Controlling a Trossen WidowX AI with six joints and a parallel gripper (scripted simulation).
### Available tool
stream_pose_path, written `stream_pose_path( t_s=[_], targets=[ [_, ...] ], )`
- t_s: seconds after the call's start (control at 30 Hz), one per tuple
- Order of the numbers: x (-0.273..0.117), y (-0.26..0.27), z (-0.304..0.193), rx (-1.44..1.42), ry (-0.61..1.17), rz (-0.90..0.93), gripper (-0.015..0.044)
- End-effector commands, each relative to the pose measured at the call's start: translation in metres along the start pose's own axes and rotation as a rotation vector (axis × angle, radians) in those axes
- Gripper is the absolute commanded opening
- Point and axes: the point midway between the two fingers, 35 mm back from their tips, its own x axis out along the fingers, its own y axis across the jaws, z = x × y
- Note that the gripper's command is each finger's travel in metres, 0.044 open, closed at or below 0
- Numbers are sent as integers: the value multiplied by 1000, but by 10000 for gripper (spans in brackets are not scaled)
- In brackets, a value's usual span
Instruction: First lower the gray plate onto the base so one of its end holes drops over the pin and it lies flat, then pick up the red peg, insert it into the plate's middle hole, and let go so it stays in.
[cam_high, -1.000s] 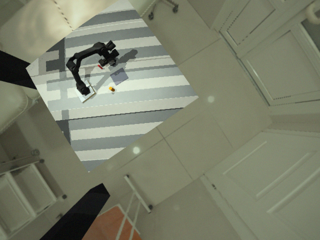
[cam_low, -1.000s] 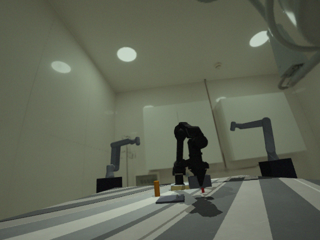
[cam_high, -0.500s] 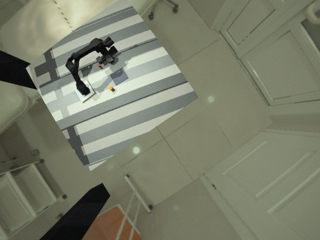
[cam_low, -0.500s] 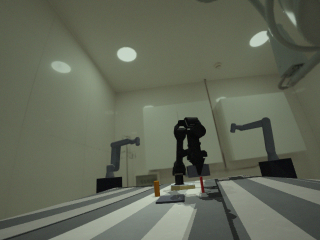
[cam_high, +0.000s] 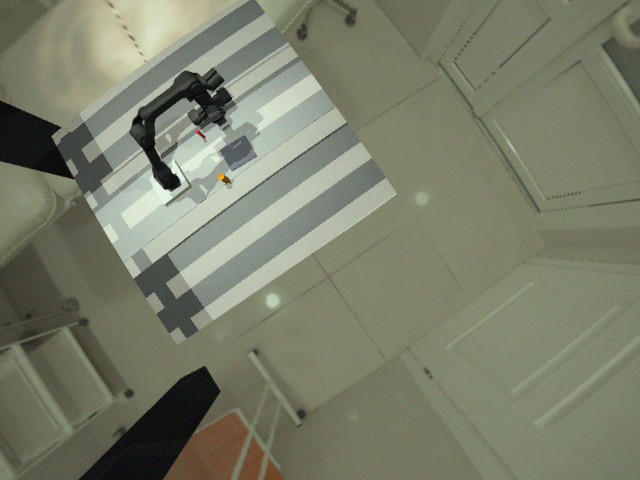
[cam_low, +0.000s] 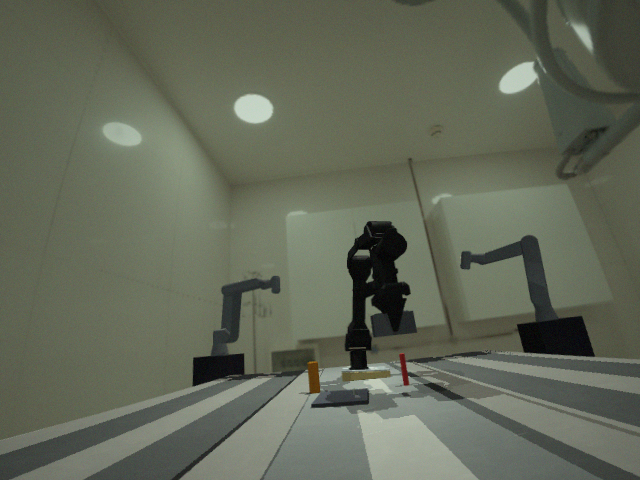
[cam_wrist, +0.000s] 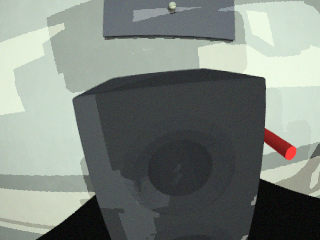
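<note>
While the arm (cam_low: 361, 289) is standing mid-frame in the exterior view, the jaws (cam_low: 395, 317) are clamping the gray plate (cam_low: 393, 323) and holding it in the air, well above the striped worktop (cam_low: 465, 413). In the wrist view the gray plate (cam_wrist: 175, 174) is filling the centre of the frame, showing two round holes, one in the middle and one at the lower edge. Toward the top of that frame the base (cam_wrist: 170, 2) is lying flat on the worktop, with the small pin (cam_wrist: 172, 6) sticking up from it, apart from the plate. The red peg (cam_wrist: 280, 144) is peeking out at the plate's right edge there. In the exterior view the red peg (cam_low: 403, 368) is standing upright, right of centre, the base (cam_low: 341, 397) is lying lower in the frame, and an orange cylinder (cam_low: 313, 376) is standing at the base's upper left. In the top view the base (cam_high: 238, 152) is sitting to the right of both the red peg (cam_high: 200, 134) and the orange cylinder (cam_high: 222, 178).
</note>
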Motion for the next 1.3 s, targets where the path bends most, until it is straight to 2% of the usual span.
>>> stream_pose_path(
  t_s=[0.0,1.27],
  targets=[
    [0,0,6,17,4,3,0],
    [62,-24,111,360,-6,2,0]
  ],
)
